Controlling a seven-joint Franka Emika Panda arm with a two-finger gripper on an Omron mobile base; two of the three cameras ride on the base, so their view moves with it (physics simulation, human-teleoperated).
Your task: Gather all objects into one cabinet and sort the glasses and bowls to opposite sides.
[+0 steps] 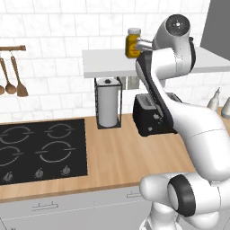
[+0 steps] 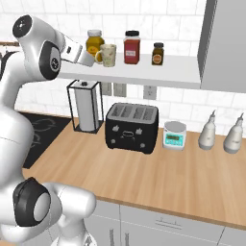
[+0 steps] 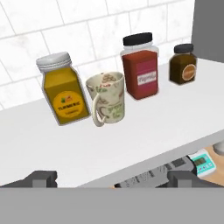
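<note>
Mug (image 3: pixel 107 98) stands between yellow jar (image 3: pixel 63 89) and red jar (image 3: pixel 140 68); claw (image 3: pixel 111 177) spread, empty.

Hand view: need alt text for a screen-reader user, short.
A beige patterned mug stands on a pale shelf, between a yellow lidded jar and a red jar with a black lid, against white tile. A small brown jar sits farther right, and the pincer is open, short of the mug.
</note>
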